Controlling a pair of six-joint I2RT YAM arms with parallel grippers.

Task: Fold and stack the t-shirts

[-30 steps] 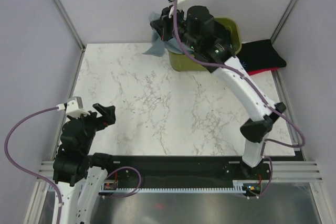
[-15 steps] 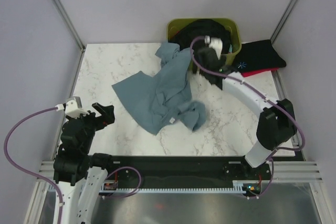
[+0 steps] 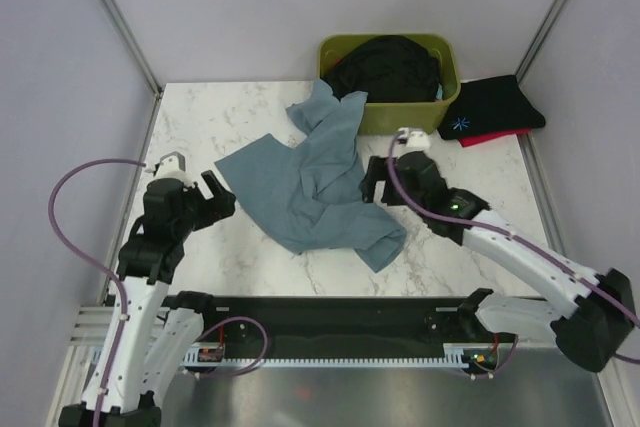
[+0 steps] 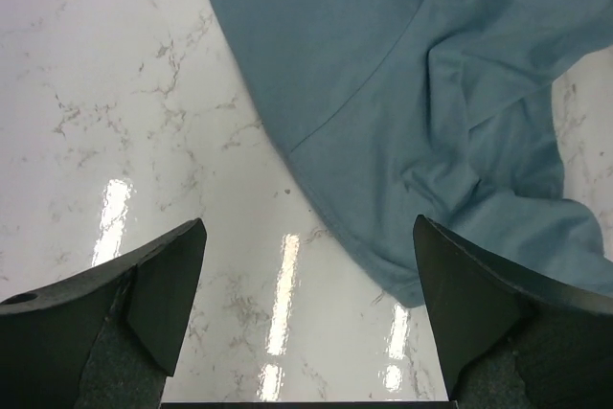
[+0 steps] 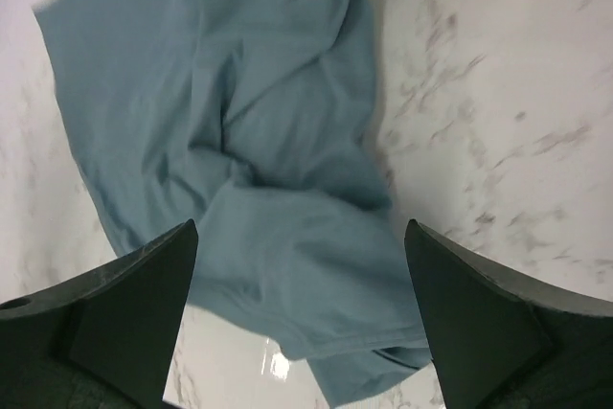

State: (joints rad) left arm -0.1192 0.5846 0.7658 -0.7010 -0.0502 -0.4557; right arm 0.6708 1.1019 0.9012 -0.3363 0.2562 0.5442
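A large teal-blue t-shirt lies crumpled in the middle of the marble table, one end draped up against the olive bin. My left gripper stands open just off the shirt's left edge, over bare marble, with the teal cloth ahead of it. My right gripper hangs open at the shirt's right side, above the rumpled teal cloth, its jaws holding nothing. Black t-shirts fill the bin. A folded black t-shirt with blue print rests on a red one at the back right.
The olive bin stands at the table's back edge, right of centre. Grey walls with metal posts close in the left, back and right sides. A black rail runs along the near edge between the arm bases.
The right gripper has opened and dropped the teal shirt onto the table, then swung down to its right side. The left arm has moved slightly near the shirt's left edge.
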